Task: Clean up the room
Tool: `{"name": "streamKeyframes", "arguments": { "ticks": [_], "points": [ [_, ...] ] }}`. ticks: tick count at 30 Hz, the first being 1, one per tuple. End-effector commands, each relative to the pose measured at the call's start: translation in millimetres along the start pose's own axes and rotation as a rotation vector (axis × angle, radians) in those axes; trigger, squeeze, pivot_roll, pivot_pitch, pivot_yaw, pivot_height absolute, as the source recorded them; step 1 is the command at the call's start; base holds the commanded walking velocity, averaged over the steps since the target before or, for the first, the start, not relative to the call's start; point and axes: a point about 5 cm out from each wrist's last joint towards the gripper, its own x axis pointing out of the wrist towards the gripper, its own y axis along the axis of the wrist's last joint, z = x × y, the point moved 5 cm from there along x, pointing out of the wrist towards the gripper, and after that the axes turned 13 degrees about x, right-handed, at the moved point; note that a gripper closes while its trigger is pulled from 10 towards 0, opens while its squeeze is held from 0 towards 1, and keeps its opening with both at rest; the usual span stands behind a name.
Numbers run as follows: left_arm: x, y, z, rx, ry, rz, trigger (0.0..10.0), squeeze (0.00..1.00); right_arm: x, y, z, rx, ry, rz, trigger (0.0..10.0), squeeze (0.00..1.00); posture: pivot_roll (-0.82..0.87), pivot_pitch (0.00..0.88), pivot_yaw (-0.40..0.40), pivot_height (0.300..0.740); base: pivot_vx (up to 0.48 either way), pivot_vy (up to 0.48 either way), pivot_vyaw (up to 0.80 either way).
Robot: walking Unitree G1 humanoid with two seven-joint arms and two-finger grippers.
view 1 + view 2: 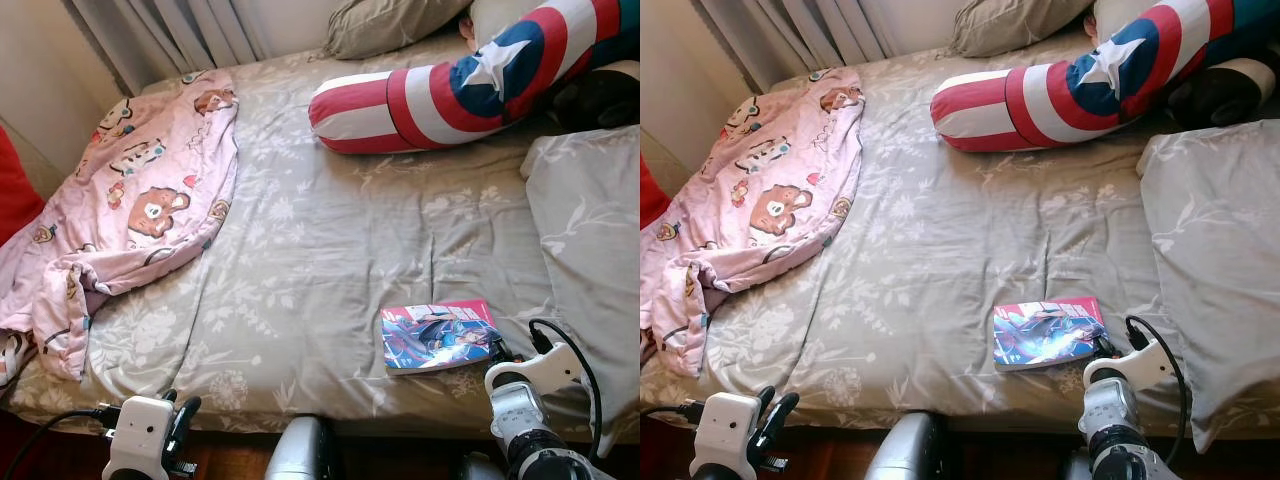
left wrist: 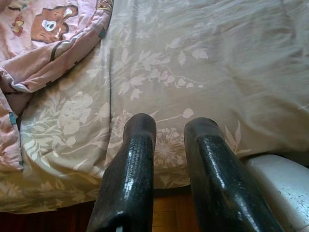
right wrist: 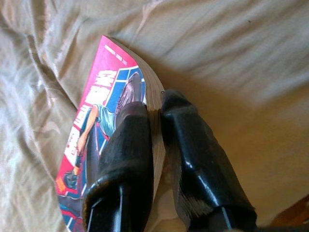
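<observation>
A comic book point(image 1: 438, 335) with a pink and blue cover lies on the grey floral bedsheet point(image 1: 330, 230) near the bed's front edge, right of centre. My right gripper point(image 3: 155, 113) is shut on the book point(image 3: 108, 130), one finger on the cover and one under its edge. A crumpled pink blanket point(image 1: 130, 210) with bear prints covers the bed's left side. My left gripper point(image 2: 169, 128) hovers at the bed's front left edge with nothing between its fingers, which stand slightly apart.
A red, white and blue shield-pattern bolster point(image 1: 450, 95) lies across the far side. A grey pillow point(image 1: 590, 230) sits at the right, another pillow point(image 1: 390, 25) at the head. Curtains point(image 1: 170, 35) hang at the back left. Wooden floor point(image 2: 169, 215) lies below the bed edge.
</observation>
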Motion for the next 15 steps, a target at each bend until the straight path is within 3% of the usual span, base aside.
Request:
{"name": "streamKeyframes", "arguments": {
  "ticks": [1, 3, 4, 5, 6, 8, 9, 15],
  "points": [
    [-3.4, -5.1, -3.0, 0.01, 0.004, -0.032, 10.0, 0.0, -4.0, -13.4, 13.0, -0.025, -0.044, -0.038, 10.0, 0.0, 0.25, 0.205, 0.209, 0.654, 0.0, 0.0, 0.0],
    [-3.3, -5.3, -2.5, 0.008, 0.004, -0.033, 10.0, 0.0, -4.1, -12.6, 14.3, -0.026, -0.047, -0.038, 10.0, 0.0, 0.25, 0.205, 0.209, 0.654, 0.0, 0.0, 0.0],
    [-3.2, -5.9, -1.6, 0.008, 0.001, -0.035, 10.0, 0.0, -4.2, -11.8, 15.1, -0.023, -0.049, -0.036, 10.0, 0.48, 0.25, 0.205, 0.209, 0.654, 0.0, 0.0, 0.0],
    [-3.2, -5.9, -1.6, 0.008, 0.001, -0.035, 10.0, 0.0, -4.2, -11.8, 15.1, -0.023, -0.049, -0.036, 10.0, 0.48, 0.25, 0.205, 0.209, 0.654, 0.0, 0.0, 0.0],
    [-3.2, -6.2, -1.2, 0.007, 0.0, -0.035, 10.0, 0.0, -4.1, -10.9, 15.6, -0.022, -0.051, -0.034, 10.0, 0.87, 0.25, 0.205, 0.209, 0.654, 0.0, 0.0, 0.0],
    [-3.2, -6.0, -1.1, 0.007, 0.0, -0.036, 10.0, 0.0, -3.8, -9.2, 15.6, -0.022, -0.053, -0.03, 10.0, 0.89, 0.25, 0.209, 0.207, 0.654, 0.0, 0.0, 0.0],
    [-3.3, -5.9, -1.0, 0.007, 0.0, -0.036, 10.0, 0.0, -3.5, -8.3, 14.8, -0.022, -0.051, -0.028, 10.0, 1.0, 0.25, 0.209, 0.207, 0.654, 0.0, 0.0, 0.0],
    [-3.1, -6.8, -0.3, 0.005, 0.001, -0.04, 10.0, 0.0, -1.7, -3.5, 9.6, -0.036, -0.037, -0.016, 10.0, 1.0, 0.25, 0.21, 0.207, 0.654, 0.0, 0.0, 0.0]
  ]
}}
